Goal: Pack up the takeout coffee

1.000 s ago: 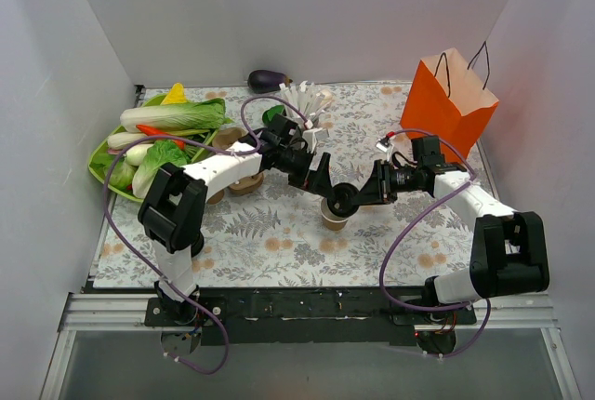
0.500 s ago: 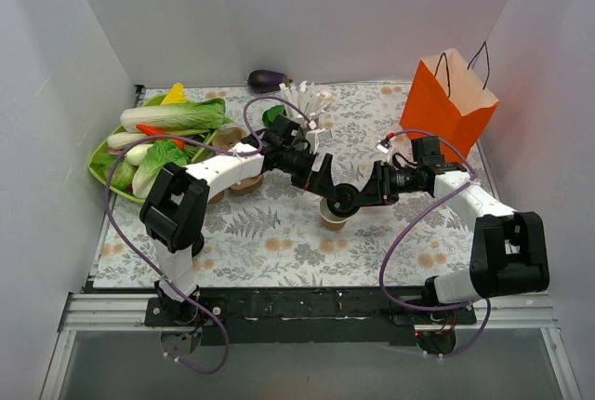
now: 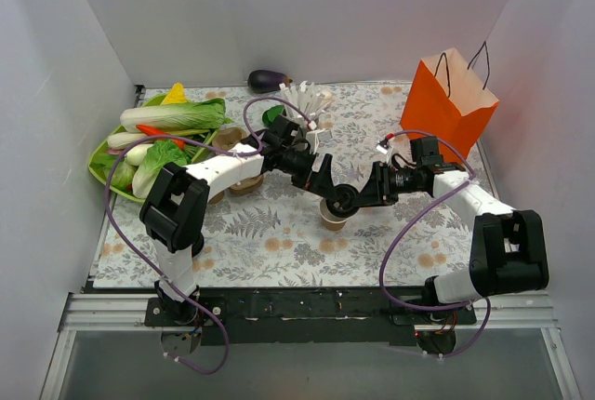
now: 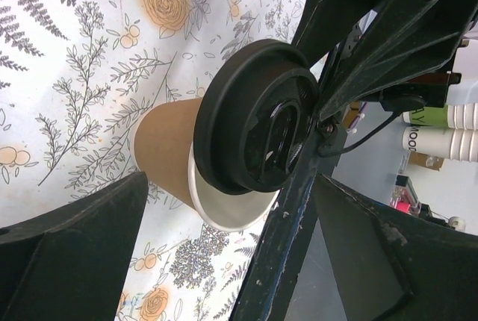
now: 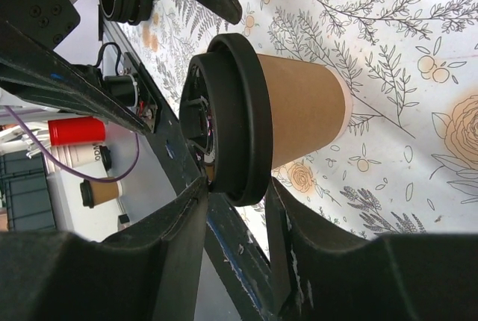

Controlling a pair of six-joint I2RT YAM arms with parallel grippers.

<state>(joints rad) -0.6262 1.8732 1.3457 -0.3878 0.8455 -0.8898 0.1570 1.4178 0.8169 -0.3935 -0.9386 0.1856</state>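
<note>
The takeout coffee is a small brown kraft cup (image 3: pixel 331 217) with a black lid (image 3: pixel 345 200), standing mid-table. In the right wrist view my right gripper (image 5: pixel 235 190) is opening at the lid's rim (image 5: pixel 231 119), above the brown cup wall (image 5: pixel 299 108). In the left wrist view the lid (image 4: pixel 254 119) sits askew on the cup (image 4: pixel 168 149), and part of the cup's white rim shows. My left gripper (image 4: pixel 231 187) is open, with its fingers wide on either side of the cup and not touching it. In the top view the left gripper (image 3: pixel 319 177) and the right gripper (image 3: pixel 360 197) meet at the cup.
An orange paper bag (image 3: pixel 449 102) stands open at the back right. A grey cup of white sticks (image 3: pixel 307 107) is behind the left gripper. A brown pulp carrier tray (image 3: pixel 237 163) lies under the left arm. A green plate of vegetables (image 3: pixel 158 140) is at the left and an eggplant (image 3: pixel 269 78) at the back.
The left arm has shifted very slightly to the right. The cup, the lid and the right gripper stay where they were.
</note>
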